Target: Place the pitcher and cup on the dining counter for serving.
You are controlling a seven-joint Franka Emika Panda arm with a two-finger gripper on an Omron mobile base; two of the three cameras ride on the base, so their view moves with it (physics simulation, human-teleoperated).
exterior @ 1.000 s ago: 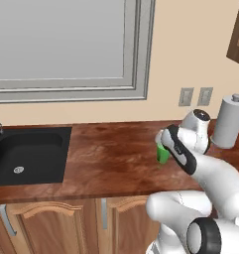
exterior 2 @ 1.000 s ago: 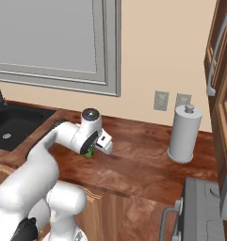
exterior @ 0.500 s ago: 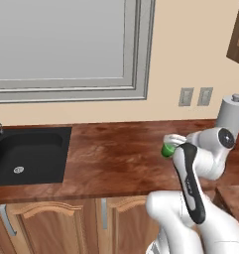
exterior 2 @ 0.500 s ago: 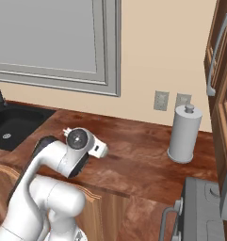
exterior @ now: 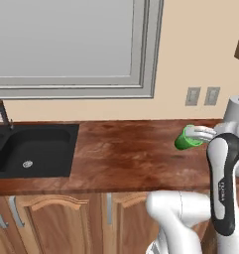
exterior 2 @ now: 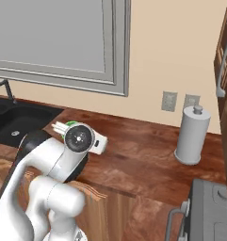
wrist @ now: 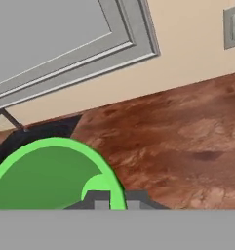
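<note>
From the left base view I see a black sink left on the worktop; my end effector holds the green cup tilted above the wood. On the right, a paper towel roll stands apart. Hand view: cup rim pinched between the closed fingertips.

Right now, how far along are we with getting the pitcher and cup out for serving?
Nothing looks delivered. In hand: the gripper is shut on the green cup, lifted and tipped above the sink counter. Left: carry the cup to the dining counter, then fetch and place the pitcher.
</note>
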